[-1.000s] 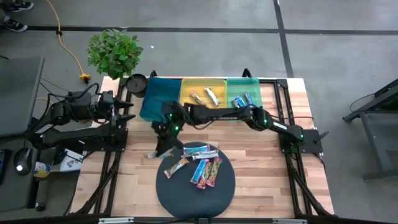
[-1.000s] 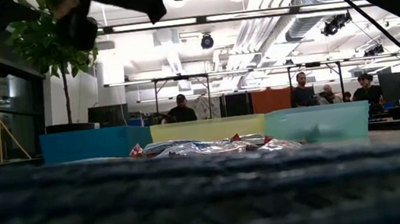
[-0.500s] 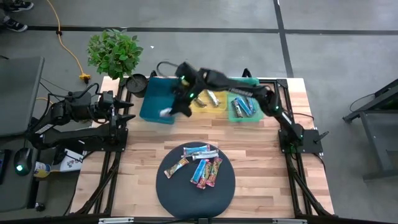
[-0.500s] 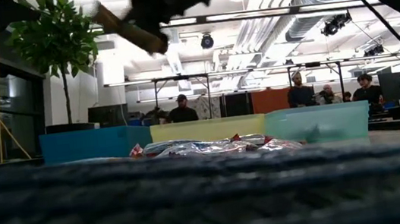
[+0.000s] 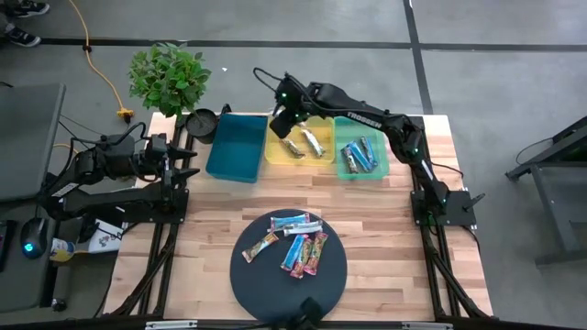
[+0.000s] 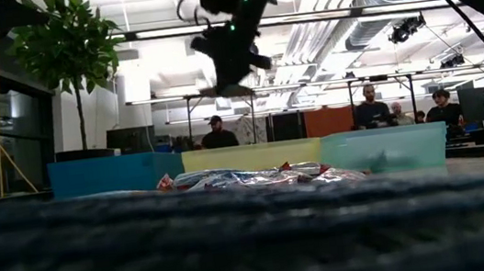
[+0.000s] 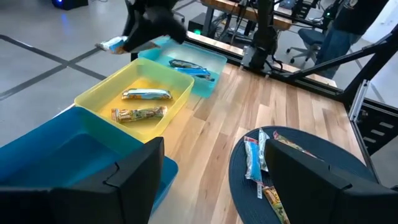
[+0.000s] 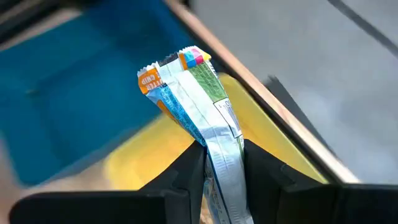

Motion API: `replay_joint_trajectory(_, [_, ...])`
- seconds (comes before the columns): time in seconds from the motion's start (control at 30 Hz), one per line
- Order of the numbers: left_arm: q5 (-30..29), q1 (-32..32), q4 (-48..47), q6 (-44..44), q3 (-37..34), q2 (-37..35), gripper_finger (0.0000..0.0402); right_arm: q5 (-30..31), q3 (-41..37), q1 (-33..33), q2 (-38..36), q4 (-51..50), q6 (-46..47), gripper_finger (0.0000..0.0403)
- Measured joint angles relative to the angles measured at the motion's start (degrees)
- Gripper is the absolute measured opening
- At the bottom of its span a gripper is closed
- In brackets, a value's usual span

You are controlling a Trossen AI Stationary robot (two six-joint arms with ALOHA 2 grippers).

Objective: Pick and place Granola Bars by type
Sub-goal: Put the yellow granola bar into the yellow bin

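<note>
One granola bar point(image 8: 199, 118) in a silver-white wrapper with an orange, pink and green end is pinched between the two dark fingers point(image 8: 177, 171) of the right claw point(image 5: 281, 122), sticking out past the fingertips. The claw holds it in the air above the far edge of the yellow bin point(image 5: 327, 158), close to where that bin meets the blue bin point(image 5: 237, 147); from the low camera the claw point(image 6: 232, 70) hangs well above the bin rims. The left wrist camera catches the same bar point(image 7: 113, 43) jutting sideways from the claw over the yellow bin's far corner.

Two bars already lie in the yellow bin point(image 7: 140, 102), one silver-white point(image 5: 315, 141) and one browner point(image 5: 292, 147), side by side (not touching, as far as can be told). The green bin point(image 5: 347, 169) next to it holds a few blue-wrapped bars point(image 5: 359, 153). The blue bin shows bare floor.

Nearer the front of the counter point(image 5: 385, 229), a round dark mat point(image 5: 284, 284) carries the remaining bars in a loose cluster point(image 5: 295, 240): blue ones, a silver-white one and pink/red multicolour ones, some overlapping.

The left claw point(image 5: 191, 163) waits at the left edge of the counter, just beside the blue bin, its fingers point(image 7: 137, 177) spread wide with nothing between them. A potted plant point(image 5: 168, 77) stands at the counter's far left corner. Beyond the bins, the low camera shows several people point(image 6: 367, 109) seated in the room behind.
</note>
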Motion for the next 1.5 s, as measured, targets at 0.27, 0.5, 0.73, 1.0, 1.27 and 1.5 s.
replay_joint_trajectory(0.27, [0.0, 0.0, 0.0, -0.5, 0.0, 0.0, 0.0273, 0.1, -12.6, -1.9, 0.1, 0.2, 14.6, 0.0083])
replay_joint_trajectory(0.5, [0.0, 0.0, -0.1, -2.1, 0.0, 0.0, 0.0273, -3.5, -23.2, -2.3, 0.1, 6.4, 19.6, 0.0083])
replay_joint_trajectory(0.73, [0.0, 0.0, -1.5, -2.2, 0.0, 0.0, 0.0273, -8.6, -27.0, -2.3, 0.1, 12.4, 20.6, 0.0083])
replay_joint_trajectory(1.0, [0.0, 0.0, -1.5, -2.2, 0.0, 0.0, 0.0273, -11.3, -27.3, -2.3, 0.1, 14.2, 17.4, 0.0083])
replay_joint_trajectory(1.27, [0.0, 0.0, -1.5, -2.2, 0.0, 0.0, 0.0273, -12.2, -27.3, -2.3, 0.1, 14.1, 15.2, 0.0083])
replay_joint_trajectory(1.5, [0.0, 0.0, -1.5, -2.2, 0.0, 0.0, 0.0273, -13.1, -27.3, -2.3, 0.1, 14.1, 14.1, 0.0103])
